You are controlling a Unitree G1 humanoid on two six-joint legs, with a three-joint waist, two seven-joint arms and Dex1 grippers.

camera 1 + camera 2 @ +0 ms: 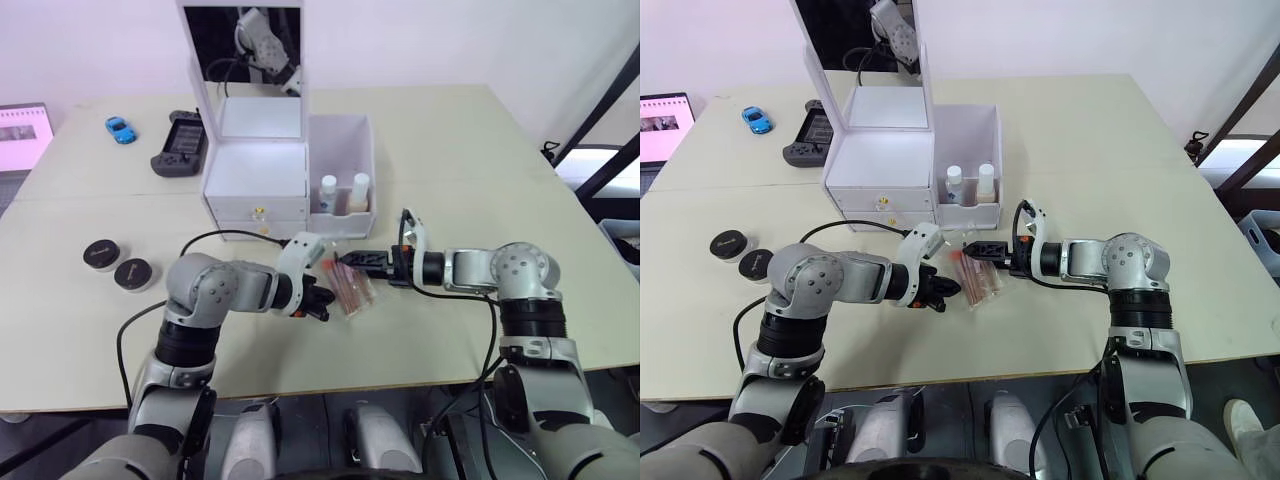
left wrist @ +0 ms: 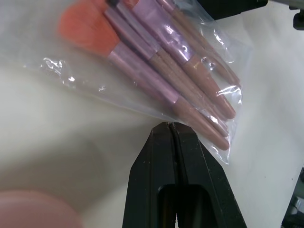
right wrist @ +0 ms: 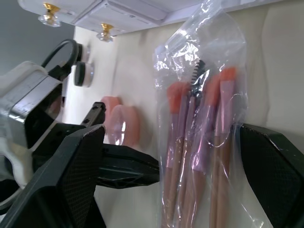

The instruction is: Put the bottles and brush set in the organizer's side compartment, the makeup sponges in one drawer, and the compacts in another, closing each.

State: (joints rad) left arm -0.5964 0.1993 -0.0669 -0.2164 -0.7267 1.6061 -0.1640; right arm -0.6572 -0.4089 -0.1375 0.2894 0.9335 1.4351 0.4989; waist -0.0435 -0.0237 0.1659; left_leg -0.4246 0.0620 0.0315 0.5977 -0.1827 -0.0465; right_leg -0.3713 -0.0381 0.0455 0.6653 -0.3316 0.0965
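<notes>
**A:** What does the scene hold, biggest things first?

**B:** The table (image 1: 480, 150) carries the organizer (image 1: 255, 180), its mirror lid upright and both gold-knobbed drawers shut. The side compartment (image 1: 342, 140) at its end already holds the two bottles (image 1: 343, 193), standing upright side by side, so that part looks done.

**A:** And the arms?

**B:** Both meet in front of the organizer over the brush set (image 1: 350, 287). The right gripper (image 3: 175, 156) has its fingers spread wide on either side of the pouch, not clamped on it. The left gripper (image 2: 173, 130) is pressed closed, its tips touching the pouch's lower edge; whether a fold of plastic is pinched between them cannot be told.

**A:** Why both at one pouch?

**B:** Probably because a flat, slippery pouch on a table is hard to pinch. The closed left tips seem to prop or steady one edge so the right fingers can straddle it.

**A:** Where are the smaller pieces?

**B:** The two compacts (image 1: 118, 264) sit together near the table's left edge, well apart from the organizer. The makeup sponges (image 3: 121, 124) lie on the table just beyond the left gripper, close to the pouch. A game controller (image 1: 180, 145) and a small blue toy car (image 1: 121, 129) lie behind, out of the way.

**A:** So what remains?

**B:** By the look of it, the pouch still needs binning, then both drawers filling.
</notes>
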